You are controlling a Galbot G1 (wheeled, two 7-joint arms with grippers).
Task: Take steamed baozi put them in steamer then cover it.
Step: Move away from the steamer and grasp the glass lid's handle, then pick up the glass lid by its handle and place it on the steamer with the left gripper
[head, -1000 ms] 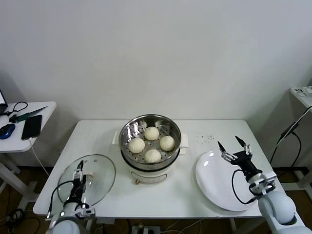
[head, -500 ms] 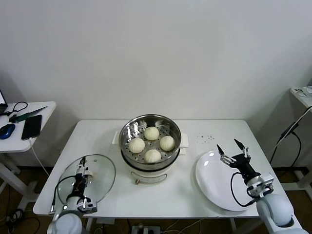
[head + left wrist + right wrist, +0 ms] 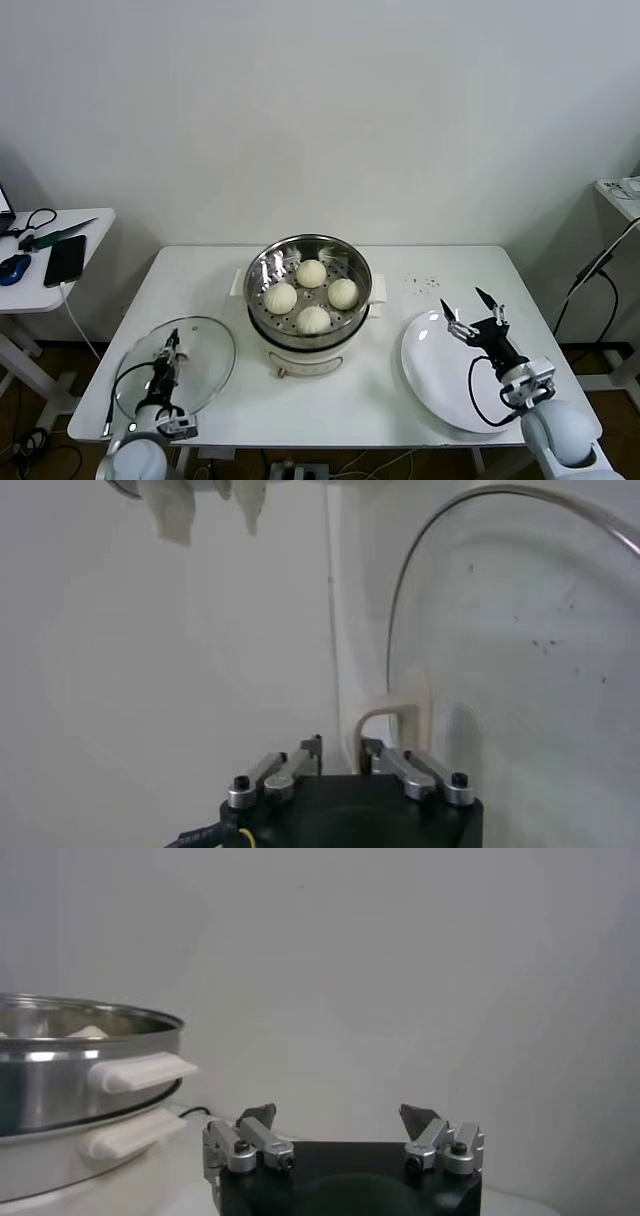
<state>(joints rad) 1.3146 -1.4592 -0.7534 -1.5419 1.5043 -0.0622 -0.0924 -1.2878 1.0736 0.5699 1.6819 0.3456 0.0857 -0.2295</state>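
The left gripper [image 3: 170, 352] sits at the table's near left corner, its fingers closing around the white handle of the glass cover [image 3: 205, 355], which lies flat there. To carry it well, the robot should lift it straight and level before crossing to the steamer [image 3: 310, 340], then centre it on the rim. All four baozi [image 3: 312, 320] already rest on the perforated tray. The right gripper [image 3: 472, 315] hovers released over the white plate [image 3: 430, 385], clear of that path. Beyond, a phone [image 3: 65, 260] lies on the side table.
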